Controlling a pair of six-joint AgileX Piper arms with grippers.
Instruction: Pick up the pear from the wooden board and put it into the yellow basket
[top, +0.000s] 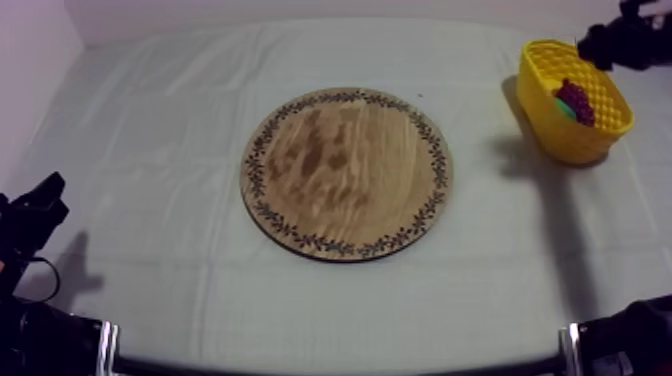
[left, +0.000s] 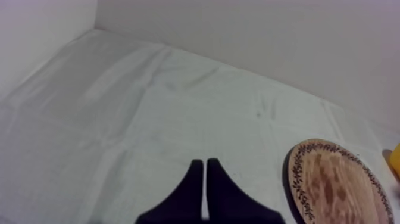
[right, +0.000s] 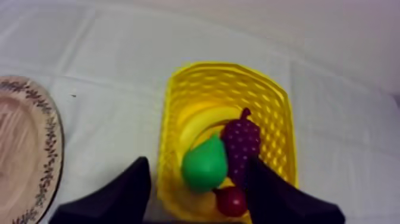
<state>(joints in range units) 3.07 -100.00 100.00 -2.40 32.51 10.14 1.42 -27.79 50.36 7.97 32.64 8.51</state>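
Inside the yellow basket (right: 278, 110) — beside grapes (right: 241, 145) — lies the pear (right: 204, 167).

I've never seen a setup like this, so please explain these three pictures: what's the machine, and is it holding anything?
This is a robot: two arms at a cloth-covered table, each ending in a black two-fingered gripper. One picture looks down from above; the other two come from cameras on the wrists. A round wooden board lies bare in the middle. The yellow basket holds a green pear, grapes and a small red fruit. The left gripper rests shut on nothing at its side. The right gripper hangs open over the basket, holding nothing.
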